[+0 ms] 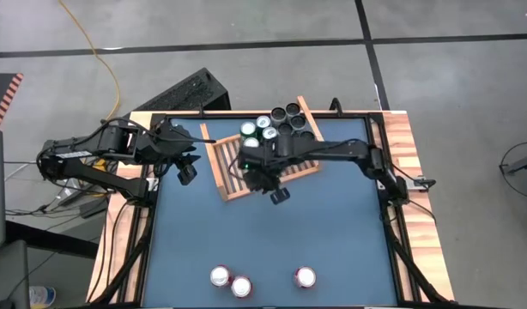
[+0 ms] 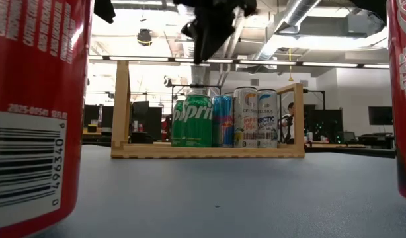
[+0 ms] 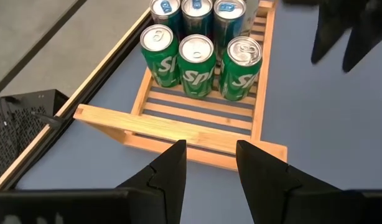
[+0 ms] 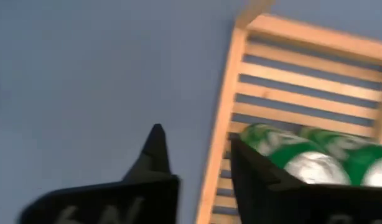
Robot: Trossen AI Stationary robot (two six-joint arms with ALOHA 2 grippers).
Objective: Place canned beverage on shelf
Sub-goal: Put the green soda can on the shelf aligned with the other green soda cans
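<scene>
Take the shelf (image 1: pixel 262 161) as your reference: it lies tilted on the blue table (image 1: pixel 272 232), toward the far edge, and its far half is already stocked. From the left wrist view you see three green Sprite cans (image 3: pixel 196 57) standing upright in a row across the slats, with a row of blue cans (image 3: pixel 197 12) just behind them; the near half of the slatted base is bare. In the low view the green cans, a blue one and the white cans (image 2: pixel 256 118) stand side by side between the shelf's two raised side boards.

Your right gripper (image 1: pixel 279 194) hangs over the shelf's near edge, its fingers parted with nothing between them; in its own wrist view one finger (image 4: pixel 155 152) sits over bare table just outside the side board, while the other overlaps the green cans. Your left gripper (image 3: pixel 208 168) waits just beside the shelf on its left side, fingers spread a moderate gap and empty, pointing at the shelf's near board.

Well away from the shelf, at the near edge of the table, three red cans (image 1: pixel 241 286) stand upright: two touching each other and one apart to the right. Two of them loom at either side of the low view.
</scene>
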